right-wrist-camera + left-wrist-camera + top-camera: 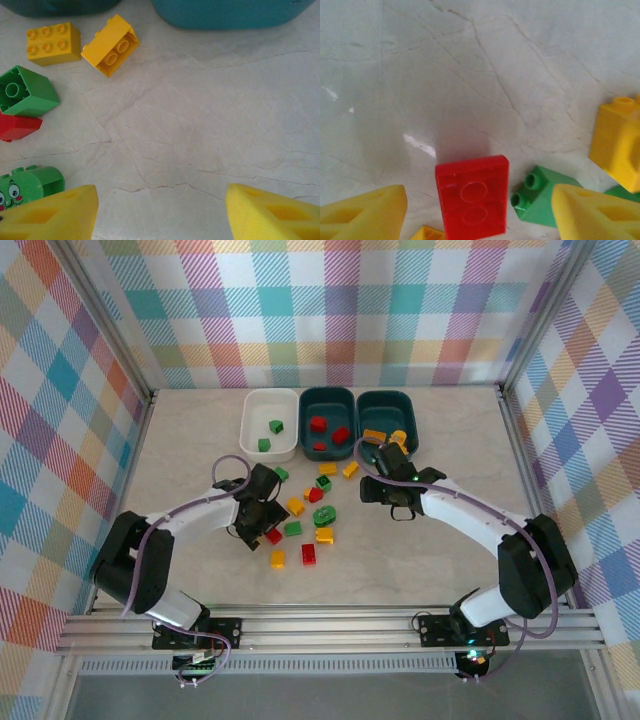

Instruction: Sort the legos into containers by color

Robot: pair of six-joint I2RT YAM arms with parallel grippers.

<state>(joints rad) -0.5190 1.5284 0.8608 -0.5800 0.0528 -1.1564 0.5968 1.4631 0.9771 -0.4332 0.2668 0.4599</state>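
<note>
Three tubs stand in a row at the back: a white tub (287, 448) with two green legos, a middle teal tub (327, 393) with red legos, and a right teal tub (386, 395) with yellow legos. Loose legos lie scattered mid-table. My left gripper (263, 526) (477, 220) is open low over the table, with a red lego (472, 202) lying flat between its yellow fingers (365, 215). A green lego (542, 197) lies just right of the red one. My right gripper (386, 483) (162, 215) is open over bare table, its fingers (272, 215) wide apart.
Left of the right gripper lie two yellow legos (53, 43) (111, 45), a green one (27, 92), a red one (17, 127) and a green face piece (30, 182). A yellow lego (617, 145) sits right of the left gripper. Metal frame rails (330, 620) border the table.
</note>
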